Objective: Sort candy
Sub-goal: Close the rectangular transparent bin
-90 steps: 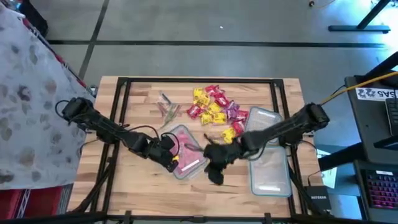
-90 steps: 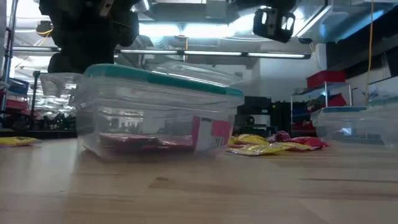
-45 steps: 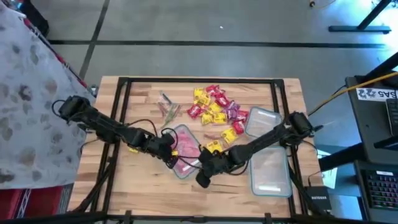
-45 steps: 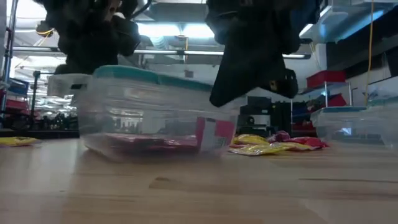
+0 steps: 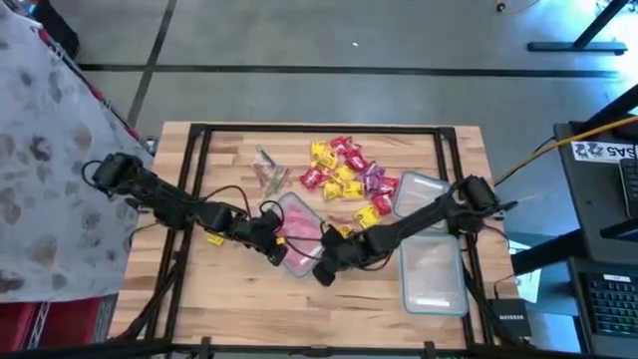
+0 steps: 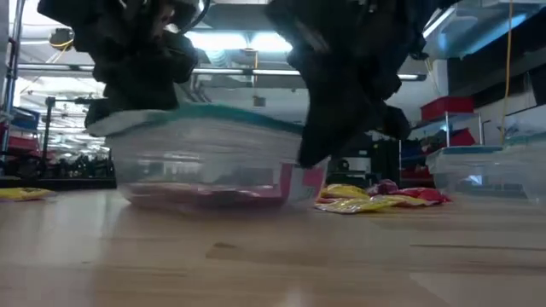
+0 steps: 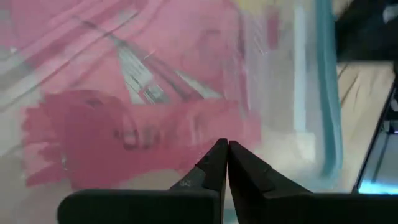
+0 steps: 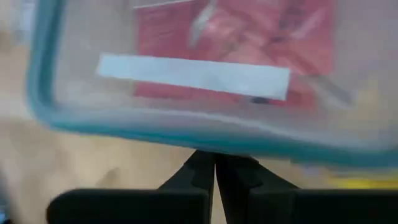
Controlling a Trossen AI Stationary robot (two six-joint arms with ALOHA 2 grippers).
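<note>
Meanwhile, both grippers, left (image 5: 271, 242) & right (image 5: 327, 269), fingers pressed together w/ nothing held, flank clear teal-rimmed plastic container (image 5: 299, 235); small shiny wrapped candy (image 5: 347, 175) likely light, crinkly, slippery — pinch mid-wrapper.

candy pile (image 5: 344, 172) behind container (image 5: 297, 239), to its right

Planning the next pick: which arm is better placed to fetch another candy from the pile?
Right, probably. The right gripper sits at the container's near edge, on the candy pile's side; the left gripper is across the container from it.
</note>
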